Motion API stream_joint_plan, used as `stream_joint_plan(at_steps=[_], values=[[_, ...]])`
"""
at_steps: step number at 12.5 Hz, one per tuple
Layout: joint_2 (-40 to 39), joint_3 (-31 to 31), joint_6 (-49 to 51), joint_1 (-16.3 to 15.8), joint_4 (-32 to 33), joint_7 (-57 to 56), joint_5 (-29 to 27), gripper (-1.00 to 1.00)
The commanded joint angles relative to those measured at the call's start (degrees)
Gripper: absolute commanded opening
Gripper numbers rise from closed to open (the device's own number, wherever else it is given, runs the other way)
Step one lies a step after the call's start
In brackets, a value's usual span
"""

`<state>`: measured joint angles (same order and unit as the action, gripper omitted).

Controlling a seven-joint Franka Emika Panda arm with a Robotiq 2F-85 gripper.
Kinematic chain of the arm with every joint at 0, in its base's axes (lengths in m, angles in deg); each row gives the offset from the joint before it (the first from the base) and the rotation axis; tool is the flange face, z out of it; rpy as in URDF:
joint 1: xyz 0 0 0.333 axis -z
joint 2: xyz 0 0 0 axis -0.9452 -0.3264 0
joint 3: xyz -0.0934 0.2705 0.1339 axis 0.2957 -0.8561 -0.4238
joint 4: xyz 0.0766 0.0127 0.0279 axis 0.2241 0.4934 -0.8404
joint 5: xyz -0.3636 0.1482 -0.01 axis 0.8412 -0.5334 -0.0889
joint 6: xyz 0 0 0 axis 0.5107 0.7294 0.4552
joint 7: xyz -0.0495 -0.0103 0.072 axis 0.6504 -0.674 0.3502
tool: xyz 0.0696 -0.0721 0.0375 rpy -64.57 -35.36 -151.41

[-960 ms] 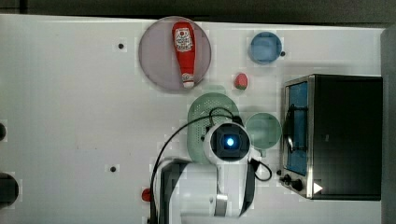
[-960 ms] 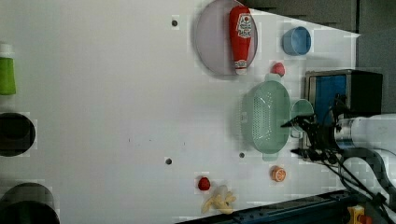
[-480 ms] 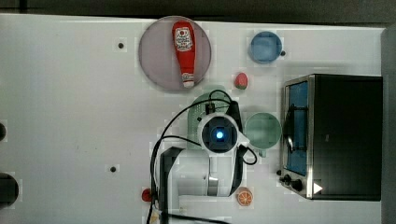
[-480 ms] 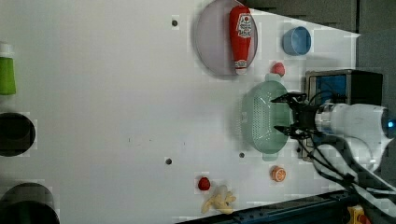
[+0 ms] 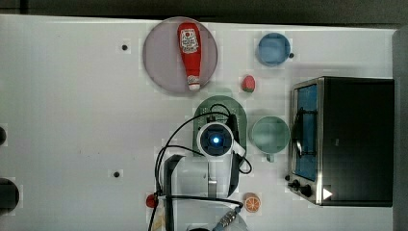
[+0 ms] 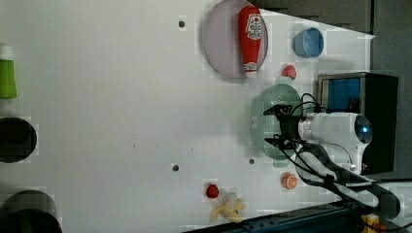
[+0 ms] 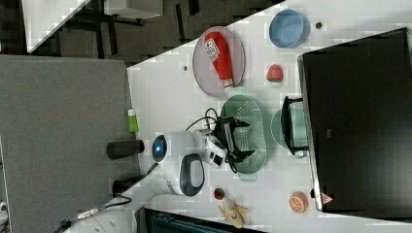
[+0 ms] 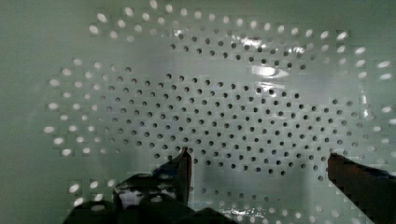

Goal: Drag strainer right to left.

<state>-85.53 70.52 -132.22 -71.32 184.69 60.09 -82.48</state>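
Two spread fingers [image 8: 180, 175] over strainer [image 8: 224, 112] perforations, wrist view.

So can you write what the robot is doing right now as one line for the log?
phase: reach | end effector: open, inside strainer | strainer: beside green cup, not yet dragged | next: likely push it

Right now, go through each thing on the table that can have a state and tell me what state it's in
Gripper: open, fingers spread inside the strainer.
Strainer: upright on the table, nothing in it but the gripper.
Ketchup bottle: lying on its side on the plate.
Toaster oven: door closed.
Green cup: upright, looks empty.
Blue bowl: upright, looks empty.
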Motion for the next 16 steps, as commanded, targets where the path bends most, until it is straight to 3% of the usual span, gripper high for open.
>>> stream_joint_plan(at_steps=[1, 7, 16], values=[[0.7, -1.1, -1.5, -1.5, 0.1, 5.7, 0.4, 1.0], [0.6, -2.9, -2.0, -3.9, -0.1, 9.1, 0.3, 1.0], [0.4, -8.8, -1.8, -10.9, -0.9, 26.1, 0.3, 1.0]])
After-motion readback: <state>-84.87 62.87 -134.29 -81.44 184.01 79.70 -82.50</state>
